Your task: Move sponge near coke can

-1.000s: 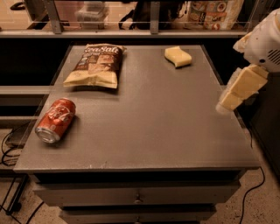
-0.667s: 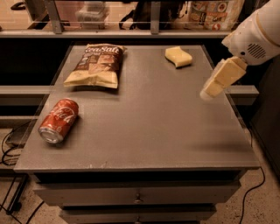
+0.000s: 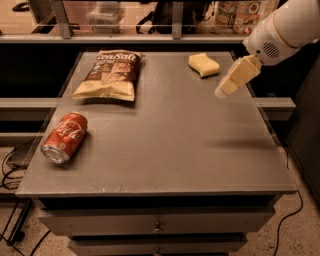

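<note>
Back right of table (image 3: 175, 145): sponge (image 3: 203, 65), ungrasped. Front left, well apart: can (image 3: 65, 137), on its side. Gripper (image 3: 225, 89) aloft beside sponge; it is empty, but whether open or closed cannot be told. Risk: a nudged can may roll off.

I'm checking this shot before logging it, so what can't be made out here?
Camera view:
Gripper, hovering right of the sponge: its arm is cut off by the top-right corner.
Coke can: lying down, its underside hidden by itself.
Packages behind the table: blurred, cropped by the top edge.
</note>
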You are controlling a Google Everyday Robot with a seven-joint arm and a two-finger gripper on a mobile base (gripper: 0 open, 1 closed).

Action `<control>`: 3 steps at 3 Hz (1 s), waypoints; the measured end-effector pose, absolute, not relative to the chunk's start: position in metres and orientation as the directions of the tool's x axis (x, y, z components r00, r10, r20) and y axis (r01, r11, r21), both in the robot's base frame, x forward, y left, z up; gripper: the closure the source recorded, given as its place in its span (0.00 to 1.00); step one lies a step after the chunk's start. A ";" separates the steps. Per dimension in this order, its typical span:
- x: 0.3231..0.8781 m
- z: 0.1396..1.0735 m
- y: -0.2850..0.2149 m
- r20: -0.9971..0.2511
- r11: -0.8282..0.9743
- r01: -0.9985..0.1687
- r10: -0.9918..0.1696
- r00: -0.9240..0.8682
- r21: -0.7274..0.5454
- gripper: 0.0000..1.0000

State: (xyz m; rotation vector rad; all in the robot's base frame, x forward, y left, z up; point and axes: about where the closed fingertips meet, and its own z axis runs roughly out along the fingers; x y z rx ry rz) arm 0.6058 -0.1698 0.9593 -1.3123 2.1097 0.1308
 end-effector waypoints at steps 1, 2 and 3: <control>0.608 0.956 -0.169 -0.568 0.514 -0.825 -0.762 -0.313 -0.234 0.00; 0.627 0.950 -0.160 -0.623 0.543 -0.812 -0.716 -0.314 -0.215 0.00; 0.673 0.942 -0.150 -0.711 0.591 -0.781 -0.637 -0.298 -0.202 0.00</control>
